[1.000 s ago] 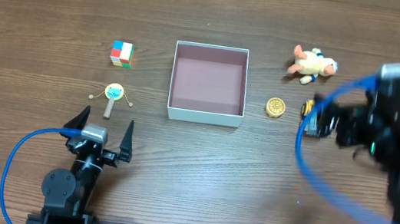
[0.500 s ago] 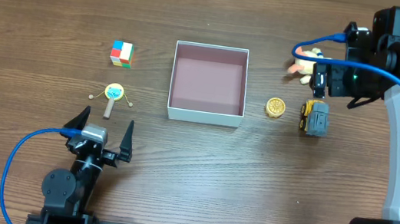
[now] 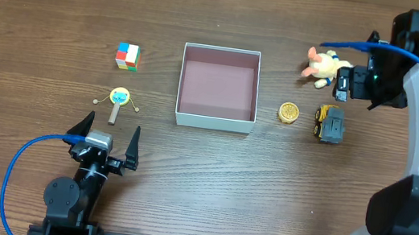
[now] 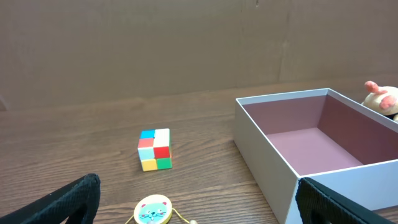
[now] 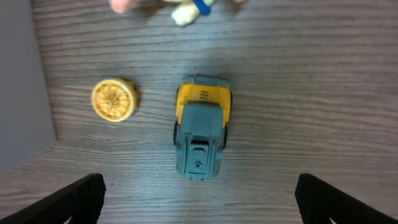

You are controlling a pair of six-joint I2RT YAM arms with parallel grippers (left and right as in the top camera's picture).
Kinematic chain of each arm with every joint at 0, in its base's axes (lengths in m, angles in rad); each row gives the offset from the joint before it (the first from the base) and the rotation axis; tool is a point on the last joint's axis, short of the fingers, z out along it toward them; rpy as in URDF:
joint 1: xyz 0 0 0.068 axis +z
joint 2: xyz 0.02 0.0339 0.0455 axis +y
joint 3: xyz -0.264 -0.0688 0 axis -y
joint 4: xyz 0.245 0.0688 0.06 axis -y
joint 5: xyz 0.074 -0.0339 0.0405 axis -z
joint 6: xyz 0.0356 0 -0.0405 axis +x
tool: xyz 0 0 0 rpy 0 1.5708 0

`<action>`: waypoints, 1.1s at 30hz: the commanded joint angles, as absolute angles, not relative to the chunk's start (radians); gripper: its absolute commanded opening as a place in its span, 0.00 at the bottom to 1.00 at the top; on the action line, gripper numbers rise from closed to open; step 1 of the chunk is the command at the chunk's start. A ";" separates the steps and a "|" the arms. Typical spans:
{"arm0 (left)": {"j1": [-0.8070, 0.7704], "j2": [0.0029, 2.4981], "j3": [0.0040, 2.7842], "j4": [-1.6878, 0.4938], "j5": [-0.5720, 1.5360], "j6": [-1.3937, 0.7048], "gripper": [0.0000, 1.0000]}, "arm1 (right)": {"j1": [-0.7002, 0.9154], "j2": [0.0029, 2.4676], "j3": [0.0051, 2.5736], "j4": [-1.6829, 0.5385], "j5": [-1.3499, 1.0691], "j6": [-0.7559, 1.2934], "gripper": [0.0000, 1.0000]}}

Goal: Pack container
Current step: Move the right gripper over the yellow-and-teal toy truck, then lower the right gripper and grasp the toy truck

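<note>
The container [image 3: 215, 121] is a square white-walled box with a pink inside, empty, at the table's middle; it also shows in the left wrist view [image 4: 267, 168]. My right gripper [image 3: 343, 85] is open and empty, held above the table to the container's right, between a plush animal [image 3: 326, 65] and a yellow-and-grey toy truck [image 3: 329, 123]. In the right wrist view the truck [image 5: 200, 127] lies between and ahead of the open fingers [image 5: 199, 199]. My left gripper [image 3: 106, 138] is open and empty near the front left [image 4: 199, 202].
A gold disc [image 3: 288, 112] lies between the container and the truck [image 5: 114, 99]. A colourful cube [image 3: 127, 56] and a cat-face rattle drum [image 3: 119, 97] lie left of the container, ahead of the left gripper [image 4: 155, 149].
The right arm has swung from the right edge toward the back and is still lowering over the plush and truck. The left arm and all toys have not moved.
</note>
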State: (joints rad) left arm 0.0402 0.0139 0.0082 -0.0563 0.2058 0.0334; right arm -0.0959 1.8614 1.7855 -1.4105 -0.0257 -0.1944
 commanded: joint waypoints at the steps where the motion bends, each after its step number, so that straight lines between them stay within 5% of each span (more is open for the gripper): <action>1: 0.046 0.011 0.005 -0.055 0.207 0.049 1.00 | -0.096 1.858 1.790 -1.420 0.044 -0.109 1.00; 33: 0.046 0.011 0.005 -0.055 0.207 0.049 1.00 | -0.033 1.859 1.412 -1.183 0.044 -0.085 1.00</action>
